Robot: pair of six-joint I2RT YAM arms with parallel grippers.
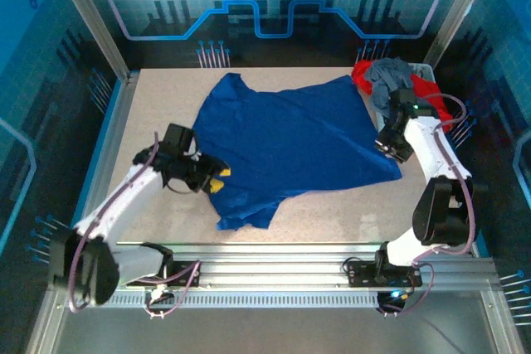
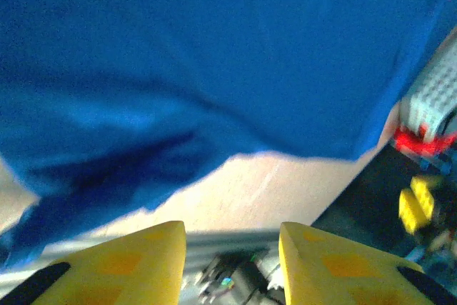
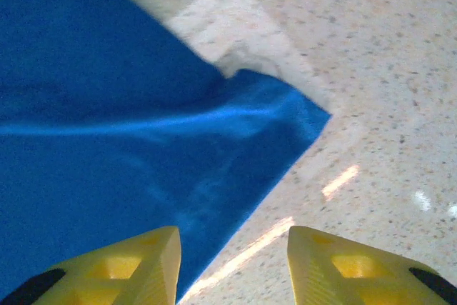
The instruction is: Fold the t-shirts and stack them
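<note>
Blue t-shirt (image 1: 290,143) lies spread flat on the bench (image 1: 166,97), likely for folding. Left gripper (image 2: 230,232) by its left sleeve, right gripper (image 3: 234,233) over the right hem corner. Both part-open, empty. Grey t-shirt (image 1: 392,75) and red t-shirts (image 1: 365,80) are heaped far right, waiting.

Left wrist view: blue t-shirt (image 2: 214,55) blurred throughout, folds indistinct, cut off at the top and left edges. Left pincer (image 2: 230,255) fingers cropped by the bottom edge.

Right wrist view: shirt runs off top and left. Right pincer (image 3: 232,255) fingers likewise cropped.

Top view: grey t-shirt (image 1: 390,74) and red t-shirts (image 1: 363,80) heaped together, partly behind the right arm (image 1: 440,163). Count of red ones indeterminable.
</note>
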